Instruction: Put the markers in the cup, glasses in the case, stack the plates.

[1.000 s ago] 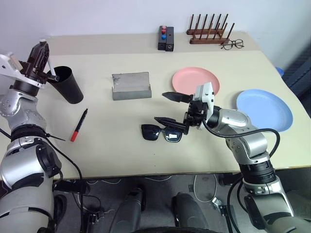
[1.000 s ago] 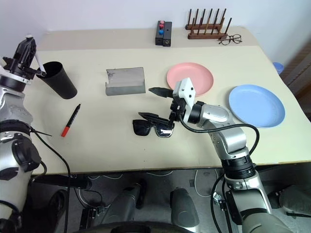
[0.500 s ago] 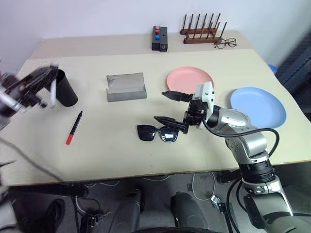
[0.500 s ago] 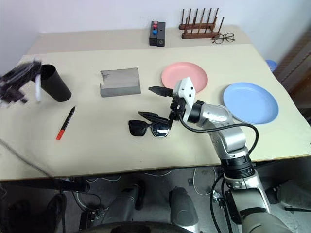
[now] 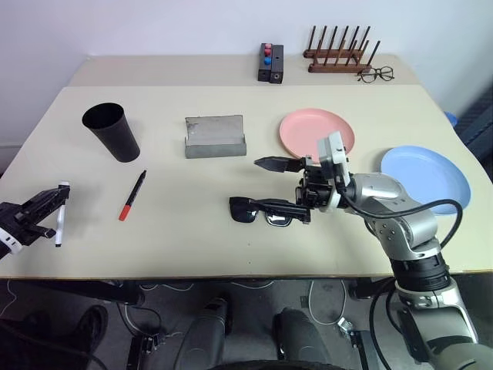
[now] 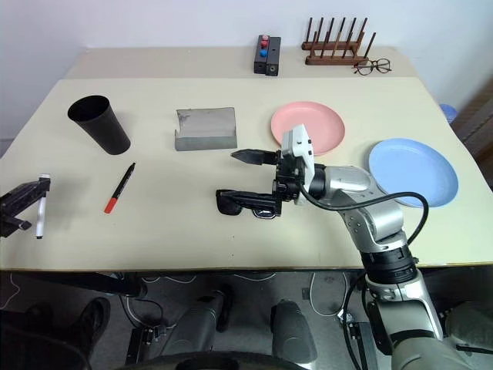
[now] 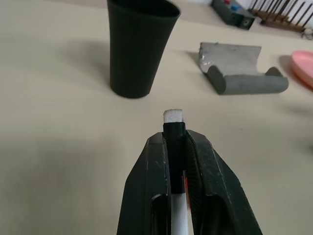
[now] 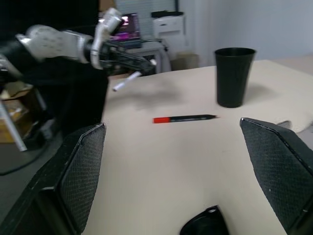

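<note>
Left wrist view: left gripper (image 7: 174,147) pinches white marker (image 7: 173,122); head views: right gripper (image 5: 279,185) gapes wide over sunglasses (image 5: 258,211).

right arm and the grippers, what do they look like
The right arm has rounded silver-grey shells with black joints and a black cable looping alongside it. A white block sits at the wrist. The right gripper and left gripper each have two slim black fingers.

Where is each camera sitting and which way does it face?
Head pair: above, looking down the beige table; right arm, left claw visible.
Left wrist: along the shut claw gripping the slim white marker, toward the tall black plastic cup.
Right wrist: between open claw fingers toward the black red-ended marker.
Shared: cup, white marker.
</note>
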`<action>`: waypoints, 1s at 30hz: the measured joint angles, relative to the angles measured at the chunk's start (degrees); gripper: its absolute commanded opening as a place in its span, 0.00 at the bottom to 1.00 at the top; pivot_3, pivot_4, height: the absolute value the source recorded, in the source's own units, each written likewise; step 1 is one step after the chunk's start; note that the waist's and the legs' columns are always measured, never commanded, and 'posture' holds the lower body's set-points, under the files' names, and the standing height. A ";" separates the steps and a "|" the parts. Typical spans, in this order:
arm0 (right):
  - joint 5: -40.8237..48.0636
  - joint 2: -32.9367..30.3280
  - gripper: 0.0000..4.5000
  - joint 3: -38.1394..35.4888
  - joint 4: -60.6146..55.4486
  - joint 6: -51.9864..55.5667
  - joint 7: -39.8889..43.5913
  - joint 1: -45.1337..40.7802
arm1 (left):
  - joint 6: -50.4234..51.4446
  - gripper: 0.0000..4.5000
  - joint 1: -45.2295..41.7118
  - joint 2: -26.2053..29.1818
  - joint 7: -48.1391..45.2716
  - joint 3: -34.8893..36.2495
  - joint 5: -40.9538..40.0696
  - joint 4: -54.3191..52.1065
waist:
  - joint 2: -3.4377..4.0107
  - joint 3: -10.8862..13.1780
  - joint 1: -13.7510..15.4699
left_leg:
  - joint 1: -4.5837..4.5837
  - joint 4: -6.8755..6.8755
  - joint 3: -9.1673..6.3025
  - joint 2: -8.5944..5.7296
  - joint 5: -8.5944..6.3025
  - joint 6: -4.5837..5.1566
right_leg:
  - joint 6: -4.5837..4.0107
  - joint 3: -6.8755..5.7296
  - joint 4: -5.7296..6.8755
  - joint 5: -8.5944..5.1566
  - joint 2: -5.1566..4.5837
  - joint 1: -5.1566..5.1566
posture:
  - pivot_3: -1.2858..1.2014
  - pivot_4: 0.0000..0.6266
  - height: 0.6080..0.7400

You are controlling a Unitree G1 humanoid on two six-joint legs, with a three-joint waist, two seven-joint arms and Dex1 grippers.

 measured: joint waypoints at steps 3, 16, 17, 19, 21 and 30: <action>0.08 -0.10 1.00 0.01 -0.38 0.09 0.13 1.43 | -0.81 0.01 -0.89 0.00 0.50 -1.60 2.17 3.51 | 0.00 0.00 -0.11 | -0.02 -0.03 0.01 0.01 0.00 0.00 | -0.01 0.01 0.00 0.00 0.00 -0.06 | 0.52 0.24 1.00; -0.67 -0.10 1.00 -0.01 -1.12 -1.20 -0.55 3.90 | -7.82 0.01 -3.26 -0.04 -1.47 -8.22 9.38 15.59 | -0.01 -0.01 -0.08 | -0.07 -0.07 0.06 0.01 -0.01 0.01 | -0.01 0.00 -0.06 0.00 -0.06 -0.10 | 0.52 0.24 1.00; -0.68 -0.10 1.00 -0.01 -1.29 -1.20 -0.67 4.28 | -8.17 0.01 -3.31 -0.04 -1.85 -8.22 9.55 15.93 | 0.00 0.00 -0.09 | -0.07 -0.08 0.06 0.01 -0.01 0.02 | -0.01 0.01 -0.07 0.00 -0.07 -0.10 | 0.52 0.24 1.00; -0.71 -0.16 1.00 -0.01 -1.43 -1.20 -0.93 4.43 | -8.68 0.01 -3.27 -0.04 -2.23 -8.27 9.78 16.34 | 0.00 0.00 -0.13 | -0.07 -0.09 0.05 0.01 -0.01 0.02 | -0.01 0.01 -0.07 0.00 -0.07 -0.11 | 0.52 0.24 1.00; -0.84 -0.21 1.00 -0.01 -1.47 -1.22 -1.11 4.43 | -8.64 0.20 -3.26 -0.04 -2.56 -8.30 9.80 16.36 | 0.00 0.00 -0.16 | -0.07 -0.09 0.05 0.01 -0.01 0.02 | -0.01 0.01 -0.07 0.00 -0.07 -0.11 | 0.52 0.24 1.00; -1.31 0.16 1.00 0.15 -1.47 -1.26 -1.66 4.42 | -2.96 0.99 -2.27 2.86 -3.11 -10.14 10.65 16.02 | -0.01 0.00 -0.23 | -0.12 -0.09 0.06 0.01 -0.01 0.02 | -0.02 0.01 -0.07 0.00 -0.07 -0.15 | 0.52 0.24 1.00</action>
